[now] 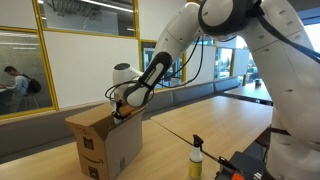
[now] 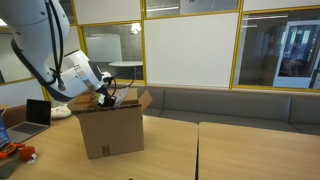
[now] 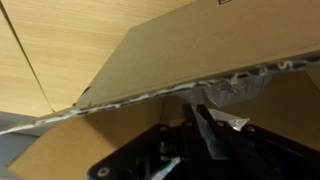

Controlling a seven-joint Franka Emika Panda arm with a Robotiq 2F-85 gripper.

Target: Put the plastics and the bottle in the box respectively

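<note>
A brown box point(image 1: 105, 148) is seen on the tabletop point(image 1: 235, 118) in both exterior views, and its top flaps are folded open. The arm point(image 1: 162, 58) is bent down to the box. The end effector point(image 1: 124, 108) is held right at the open top, either just above the rim or a little inside it; which one cannot be told. In an exterior view the end effector point(image 2: 106, 99) is seen over the middle of the box point(image 2: 110, 135). In the wrist view a big flap point(image 3: 200, 45) is seen across the upper part, and the dark end effector point(image 3: 198, 118) is seen below it. Its fingers are seen close together. They are a bit apart, though that part is dark and blurry. Some crinkly clear plastic point(image 3: 238, 90) is seen just beside the finger tips, near the edge of the flap. It cannot be told if the plastic is pinched or only lying there. The bottle point(image 1: 196, 158) is stood upright on the tabletop, well apart from the box and outside it. It is yellow with a dark cap. An open laptop point(image 2: 38, 112) is seen near the box.
</note>
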